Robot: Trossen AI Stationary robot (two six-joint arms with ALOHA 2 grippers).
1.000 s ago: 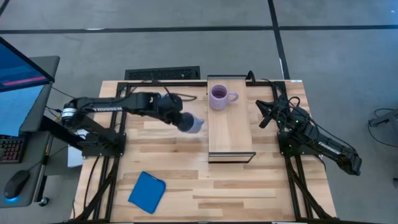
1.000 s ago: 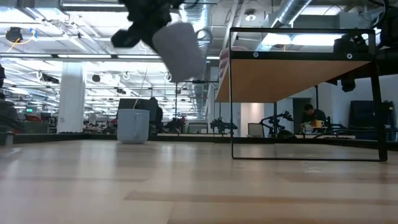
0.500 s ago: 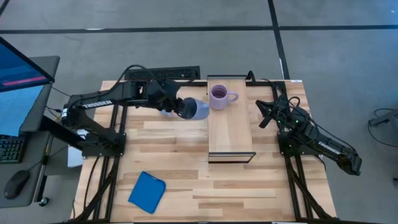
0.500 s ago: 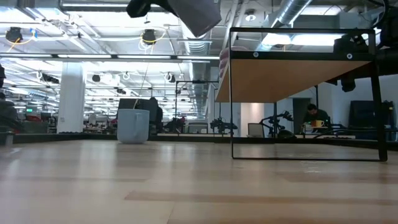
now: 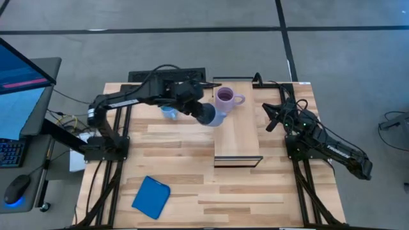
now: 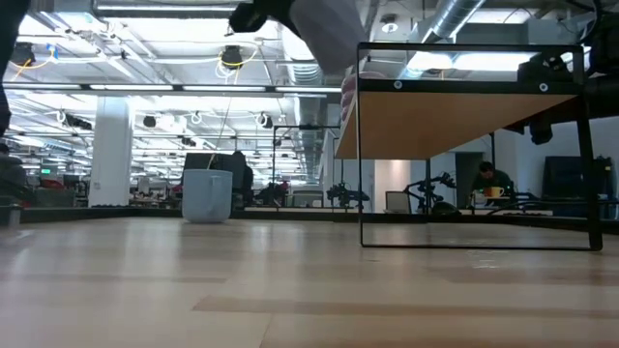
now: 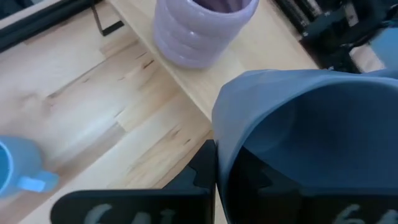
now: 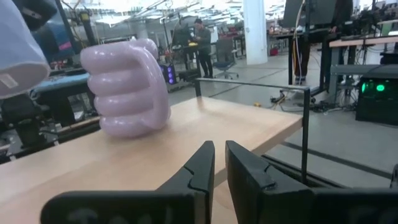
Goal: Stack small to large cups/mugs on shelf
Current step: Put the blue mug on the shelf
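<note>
Grey-blue mug [image 5: 216,117] is hanging in the air at the shelf's [image 5: 238,137] left edge, clamped in the left end effector [image 5: 206,115], whose fingers are pressed together on the mug's wall. In the left wrist view the mug [image 7: 311,143] is filling the lower right of the frame with its open mouth facing the camera, one dark finger [image 7: 202,171] lying against its outer side. In the low view the same mug [image 6: 329,29] is showing tilted, above the level of the shelf board [image 6: 455,116].

Sitting upright on the far end of the shelf is the pale purple mug [image 5: 225,99], its handle pointing toward the right arm's side; the held mug is just beside it, on the near left. From the right wrist camera the purple mug [image 8: 127,87] is appearing as a ribbed body resting on the light board [image 8: 186,134].

Standing on the bench [image 5: 172,166] left of the shelf, partly hidden under the left arm, is the bright light blue mug [image 5: 169,113]; it is also showing in the low view [image 6: 206,195] and the left wrist view [image 7: 18,171].

Waiting over the bench's right side, clear of the shelf, is the right end effector [image 5: 273,117], its fingers [image 8: 199,165] lying nearly together with nothing between them.

A flat blue pad [image 5: 151,197] is lying near the bench's front left.
</note>
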